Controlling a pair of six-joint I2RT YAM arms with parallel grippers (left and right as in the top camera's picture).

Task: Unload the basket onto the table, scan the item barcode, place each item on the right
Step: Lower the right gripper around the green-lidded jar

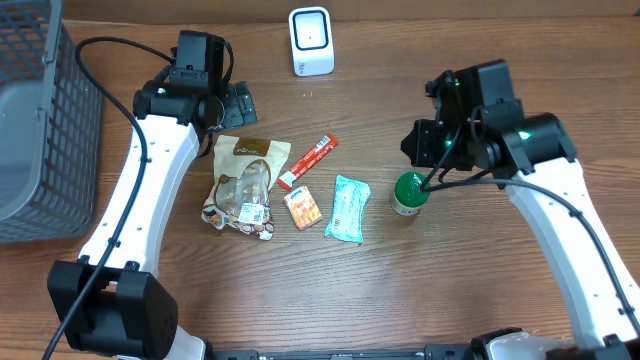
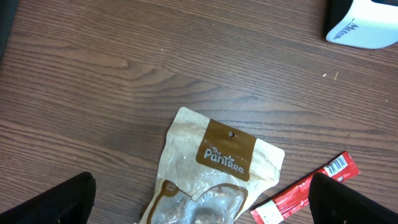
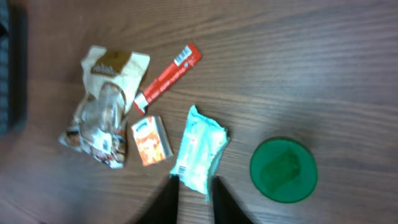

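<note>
Several items lie mid-table: a tan Pantree snack bag (image 1: 243,185) (image 2: 211,174) (image 3: 102,102), a red stick packet (image 1: 308,162) (image 2: 308,190) (image 3: 168,81) with a barcode at its end, a small orange box (image 1: 302,207) (image 3: 151,140), a teal wrapper (image 1: 348,208) (image 3: 200,149) with a barcode at its near corner, and a green can (image 1: 408,193) (image 3: 283,169). My left gripper (image 1: 235,100) (image 2: 202,208) hangs wide open above the snack bag's top. The right gripper (image 1: 425,150) (image 3: 194,200) is high above the table near the can, its blurred fingers drawn close with a narrow gap and nothing held.
A white barcode scanner (image 1: 311,41) (image 2: 364,25) stands at the back edge. A grey wire basket (image 1: 40,130) fills the far left.
</note>
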